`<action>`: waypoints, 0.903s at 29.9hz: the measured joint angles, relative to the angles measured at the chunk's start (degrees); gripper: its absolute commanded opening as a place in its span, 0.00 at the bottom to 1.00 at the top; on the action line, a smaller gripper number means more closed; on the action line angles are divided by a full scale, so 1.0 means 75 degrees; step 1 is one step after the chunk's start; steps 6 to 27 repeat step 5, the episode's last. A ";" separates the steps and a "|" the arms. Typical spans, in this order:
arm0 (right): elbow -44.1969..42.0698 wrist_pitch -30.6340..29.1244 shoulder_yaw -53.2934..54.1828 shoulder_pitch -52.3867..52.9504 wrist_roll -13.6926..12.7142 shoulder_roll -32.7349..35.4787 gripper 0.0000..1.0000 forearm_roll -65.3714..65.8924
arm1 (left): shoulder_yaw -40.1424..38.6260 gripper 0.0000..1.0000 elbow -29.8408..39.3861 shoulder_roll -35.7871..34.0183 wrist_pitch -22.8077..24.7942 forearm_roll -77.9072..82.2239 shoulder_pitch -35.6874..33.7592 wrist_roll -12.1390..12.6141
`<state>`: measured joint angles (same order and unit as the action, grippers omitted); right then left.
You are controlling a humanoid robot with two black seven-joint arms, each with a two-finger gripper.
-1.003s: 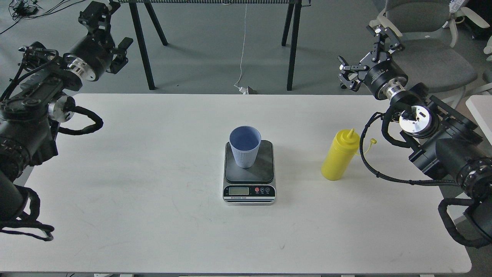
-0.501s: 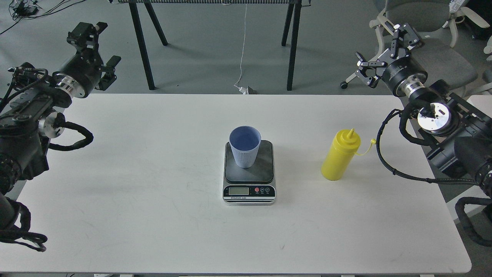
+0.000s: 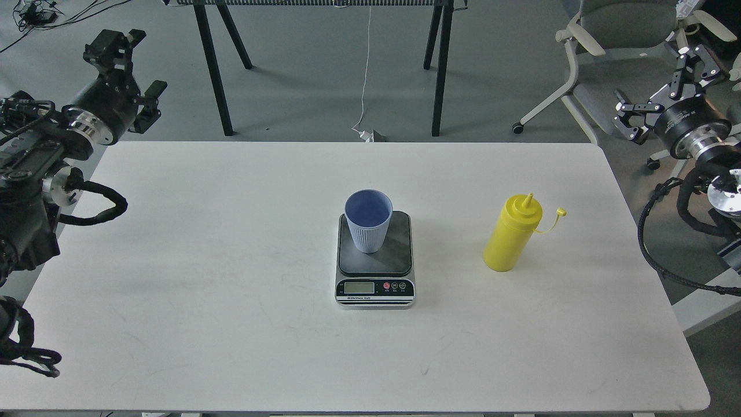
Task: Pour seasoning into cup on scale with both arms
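Observation:
The light blue ribbed cup [image 3: 368, 221] stands upright on the dark platform of the scale [image 3: 400, 256] at the middle of the white table. The yellow seasoning bottle [image 3: 512, 242] stands upright to the right of the scale, its small cap hanging off to the right. My left gripper [image 3: 132, 69] is open and empty, beyond the table's far left corner. My right gripper [image 3: 661, 84] is open and empty, off the table's right edge and far from the bottle.
The white table [image 3: 231, 324] carries only the scale, cup and bottle. A grey office chair [image 3: 613, 35] stands at the back right near my right gripper. Black trestle legs [image 3: 214, 69] and a white cable [image 3: 366, 69] are behind the table.
Both arms have drawn outward from the table: the right gripper moved right past the table edge, the left gripper moved left. Cup, scale and bottle have not moved.

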<state>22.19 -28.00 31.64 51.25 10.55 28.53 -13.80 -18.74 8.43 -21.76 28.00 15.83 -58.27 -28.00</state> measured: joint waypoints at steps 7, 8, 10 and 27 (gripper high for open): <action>0.0183 0.0000 0.0059 -0.0223 0.0030 0.0223 0.98 -0.0006 | -0.0004 0.99 0.0001 0.0023 0.0000 0.0000 -0.0042 0.0000; 0.0183 0.0000 0.0059 -0.0223 0.0030 0.0223 0.98 -0.0006 | -0.0004 0.99 0.0001 0.0023 0.0000 0.0000 -0.0042 0.0000; 0.0183 0.0000 0.0059 -0.0223 0.0030 0.0223 0.98 -0.0006 | -0.0004 0.99 0.0001 0.0023 0.0000 0.0000 -0.0042 0.0000; 0.0183 0.0000 0.0059 -0.0223 0.0030 0.0223 0.98 -0.0006 | -0.0004 0.99 0.0001 0.0023 0.0000 0.0000 -0.0042 0.0000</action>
